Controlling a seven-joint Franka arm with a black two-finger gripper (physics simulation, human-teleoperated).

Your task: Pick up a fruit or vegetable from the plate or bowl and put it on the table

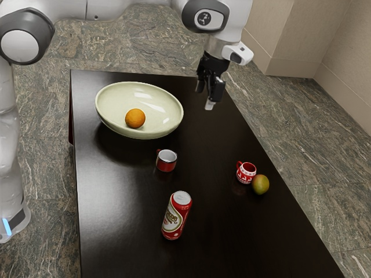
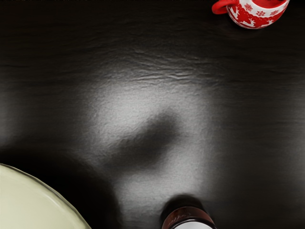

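Lying in the pale bowl [image 1: 159, 111] is an orange [image 1: 135, 119]; a red mug [image 1: 166, 165] stands near.

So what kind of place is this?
Maybe a test room for a robot, made on a computer. A robot gripper hangs over a dark table, which holds a bowl, a drink can and mugs.

The dark table [image 1: 122, 231] bears a bowl [image 1: 119, 95], red cup [image 1: 166, 164], patterned mug [image 1: 244, 175], can [image 1: 175, 219] and fruit [image 1: 261, 185].
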